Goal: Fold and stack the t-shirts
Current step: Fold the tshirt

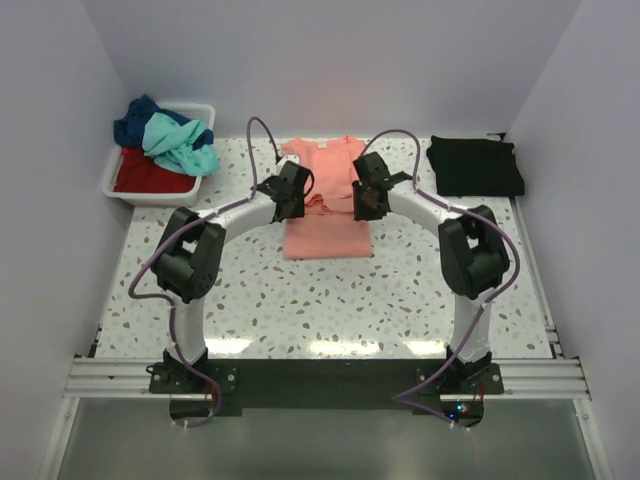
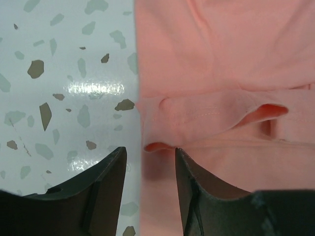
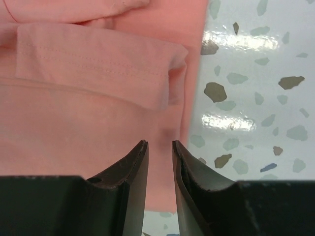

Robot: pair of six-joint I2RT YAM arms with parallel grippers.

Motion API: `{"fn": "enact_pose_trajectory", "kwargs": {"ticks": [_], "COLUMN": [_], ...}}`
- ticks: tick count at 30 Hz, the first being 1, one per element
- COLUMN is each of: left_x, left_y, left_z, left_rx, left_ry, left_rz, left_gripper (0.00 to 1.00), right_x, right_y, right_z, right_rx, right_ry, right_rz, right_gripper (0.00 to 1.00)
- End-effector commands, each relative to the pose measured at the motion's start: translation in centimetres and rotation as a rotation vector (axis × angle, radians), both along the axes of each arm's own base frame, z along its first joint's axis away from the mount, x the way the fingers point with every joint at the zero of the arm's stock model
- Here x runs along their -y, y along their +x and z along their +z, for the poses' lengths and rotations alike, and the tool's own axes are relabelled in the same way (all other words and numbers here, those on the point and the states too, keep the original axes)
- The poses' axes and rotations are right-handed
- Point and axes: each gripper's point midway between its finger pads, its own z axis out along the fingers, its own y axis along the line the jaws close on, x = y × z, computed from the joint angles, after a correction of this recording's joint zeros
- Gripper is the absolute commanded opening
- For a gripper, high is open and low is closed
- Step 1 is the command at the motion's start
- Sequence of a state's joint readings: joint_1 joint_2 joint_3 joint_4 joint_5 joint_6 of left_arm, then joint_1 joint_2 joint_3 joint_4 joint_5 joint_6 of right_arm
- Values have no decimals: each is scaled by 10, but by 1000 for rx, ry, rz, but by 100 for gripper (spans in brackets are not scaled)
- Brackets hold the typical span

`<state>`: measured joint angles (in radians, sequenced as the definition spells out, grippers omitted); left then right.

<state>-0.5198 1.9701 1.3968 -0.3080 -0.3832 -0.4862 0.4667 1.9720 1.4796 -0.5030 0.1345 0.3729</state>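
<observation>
The salmon-pink t-shirt point(image 1: 325, 228) lies flat on the speckled table, its sleeves folded in. My left gripper point(image 1: 297, 206) hovers low over the shirt's left edge; in the left wrist view it point(image 2: 149, 152) is open, straddling that edge of the shirt point(image 2: 221, 59) just below the folded sleeve. My right gripper point(image 1: 364, 207) is over the right edge; in the right wrist view it point(image 3: 159, 143) is open by a narrow gap above the shirt point(image 3: 88, 113). A folded black t-shirt point(image 1: 475, 166) lies at the back right. Teal point(image 1: 186, 146), navy point(image 1: 134, 121) and red point(image 1: 150, 176) shirts are piled in the bin.
A white plastic bin point(image 1: 158, 196) stands at the back left of the table point(image 1: 300, 300). White walls close in the back and both sides. A metal rail point(image 1: 320, 378) carrying the arm bases runs along the near edge.
</observation>
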Motion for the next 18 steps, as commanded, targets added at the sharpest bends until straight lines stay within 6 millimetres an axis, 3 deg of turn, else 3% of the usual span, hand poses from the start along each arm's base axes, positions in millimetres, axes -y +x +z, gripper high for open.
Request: {"fn": "enact_pose_trajectory", "kwargs": {"ticks": [1, 11, 18], "left_x": [8, 14, 15], "left_y": [5, 16, 45], "left_z": [2, -7, -3], "left_rx": [-9, -12, 35], "left_ry": [-2, 1, 38], "left_rz": [-25, -36, -5], "left_gripper": [49, 48, 48], "right_x": [-19, -29, -32], "right_y": [13, 37, 58], "right_z": [-3, -7, -6], "right_rx": [-1, 16, 41], "right_ry": [40, 37, 10], "right_rz": [38, 39, 29], "right_gripper": [30, 29, 28]}}
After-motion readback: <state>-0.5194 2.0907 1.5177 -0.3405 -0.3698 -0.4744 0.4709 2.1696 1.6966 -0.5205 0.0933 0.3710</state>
